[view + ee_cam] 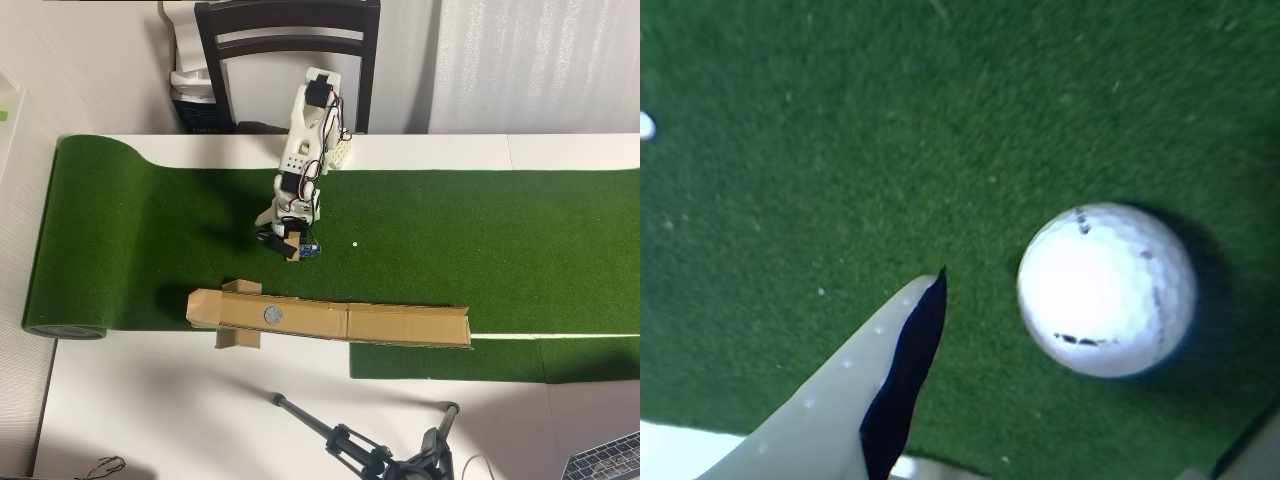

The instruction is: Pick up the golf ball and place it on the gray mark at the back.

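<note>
Gripper (pixel 1070 400) low over the turf (pixel 840 150), jaws spread apart, nothing held yet. One finger (pixel 880 380) pokes in just beside the golf ball (pixel 1106 290), other jaw barely visible at bottom-right corner, ball looks to sit between them. Pickup step, approach phase, I'd say. Overhead view: arm (pixel 305 150) hides the ball; gray mark (pixel 272 314) on cardboard ramp (pixel 400 322), near. Next up, prob: close on ball, lift, carry over to mark.
</note>
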Tool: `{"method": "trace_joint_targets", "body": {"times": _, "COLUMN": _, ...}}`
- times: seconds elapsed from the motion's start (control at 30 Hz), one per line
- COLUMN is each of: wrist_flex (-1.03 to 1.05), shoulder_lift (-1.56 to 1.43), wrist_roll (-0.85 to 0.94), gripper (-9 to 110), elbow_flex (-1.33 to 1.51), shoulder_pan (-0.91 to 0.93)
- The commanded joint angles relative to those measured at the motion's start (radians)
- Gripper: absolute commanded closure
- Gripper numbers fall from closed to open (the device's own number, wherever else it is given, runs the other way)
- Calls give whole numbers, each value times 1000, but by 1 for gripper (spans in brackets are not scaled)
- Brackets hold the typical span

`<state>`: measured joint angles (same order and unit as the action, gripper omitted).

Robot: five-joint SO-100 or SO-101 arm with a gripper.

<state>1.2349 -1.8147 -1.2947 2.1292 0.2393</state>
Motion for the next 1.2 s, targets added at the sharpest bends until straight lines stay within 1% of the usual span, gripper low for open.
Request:
{"method": "trace_joint_targets", "body": {"times": 0.0, "wrist_flex": -14, "shoulder_lift": -12, "wrist_roll": -5, "gripper": 47, "elbow_flex": -2, "shoulder_pan": 6}}
{"method": "trace_joint_targets", "body": {"times": 0.3, "wrist_flex": -21, "shoulder_lift": -11, "wrist_roll": -6, "gripper": 47, "elbow_flex": 3, "shoulder_pan": 26}}
{"method": "trace_joint_targets", "body": {"times": 0.43, "wrist_flex": -120, "shoulder_lift": -11, "wrist_roll": -6, "gripper": 47, "elbow_flex": 38, "shoulder_pan": 26}}
{"method": "trace_joint_targets", "body": {"times": 0.57, "wrist_flex": -169, "shoulder_lift": -11, "wrist_roll": -6, "gripper": 47, "elbow_flex": 80, "shoulder_pan": 26}}
{"method": "trace_joint_targets", "body": {"times": 1.0, "wrist_flex": -160, "shoulder_lift": -6, "wrist_roll": -5, "gripper": 47, "elbow_flex": 89, "shoulder_pan": 20}}
{"method": "trace_joint_targets", "body": {"times": 1.17, "wrist_flex": -169, "shoulder_lift": 86, "wrist_roll": -5, "gripper": 47, "elbow_flex": 80, "shoulder_pan": 14}}
